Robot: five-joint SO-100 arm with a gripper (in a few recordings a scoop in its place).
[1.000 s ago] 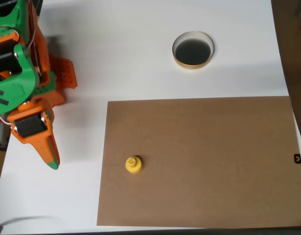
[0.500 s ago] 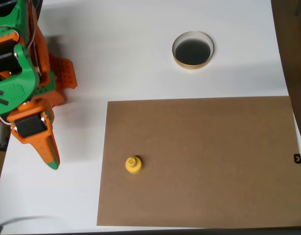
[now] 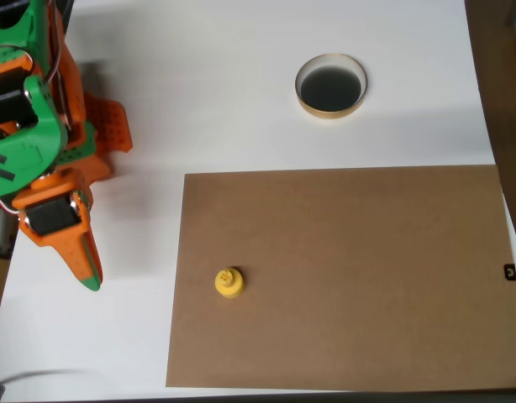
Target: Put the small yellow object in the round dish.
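The yellow piece (image 3: 229,283) is seen upright on the brown board (image 3: 367,277), near its left edge; the dish (image 3: 331,107) lies beyond the board. Light, rigid plastic is judged; its knob should be pinched. The gripper (image 3: 88,273), left of the board, appears closed, empty.

No text, label, brand or number can be read; a tiny black mark (image 3: 510,272) sits at the right edge of the brown board (image 3: 367,285), too small to make out
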